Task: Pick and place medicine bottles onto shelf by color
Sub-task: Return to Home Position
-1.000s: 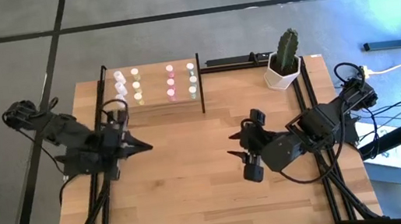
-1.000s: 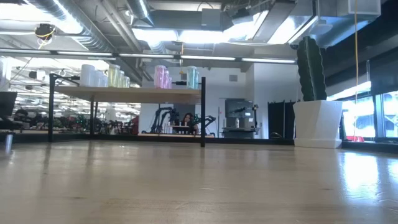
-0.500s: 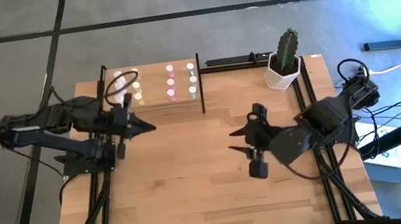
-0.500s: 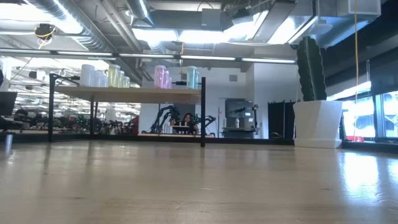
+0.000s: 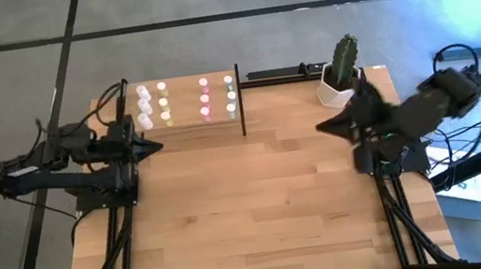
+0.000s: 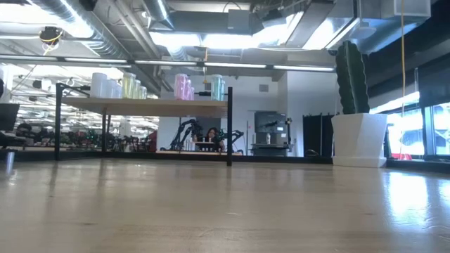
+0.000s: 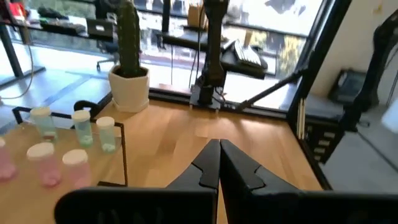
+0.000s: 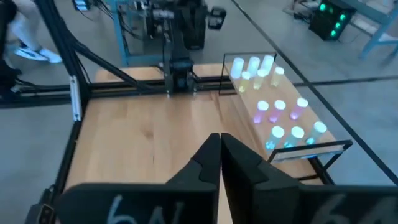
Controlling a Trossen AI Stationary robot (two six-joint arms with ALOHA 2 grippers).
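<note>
Showing left gripper (image 5: 158, 147), pinched together and empty, hovering beside the shelf (image 5: 185, 106) bearing medicine bottles (image 5: 205, 98); right gripper (image 5: 321, 127), likewise pinched together, hanging near the cactus pot (image 5: 338, 92).

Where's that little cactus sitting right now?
In the high view, the cactus in its white pot stands at the far right corner of the table, to the right of the shelf, with the right gripper just in front of it.
</note>
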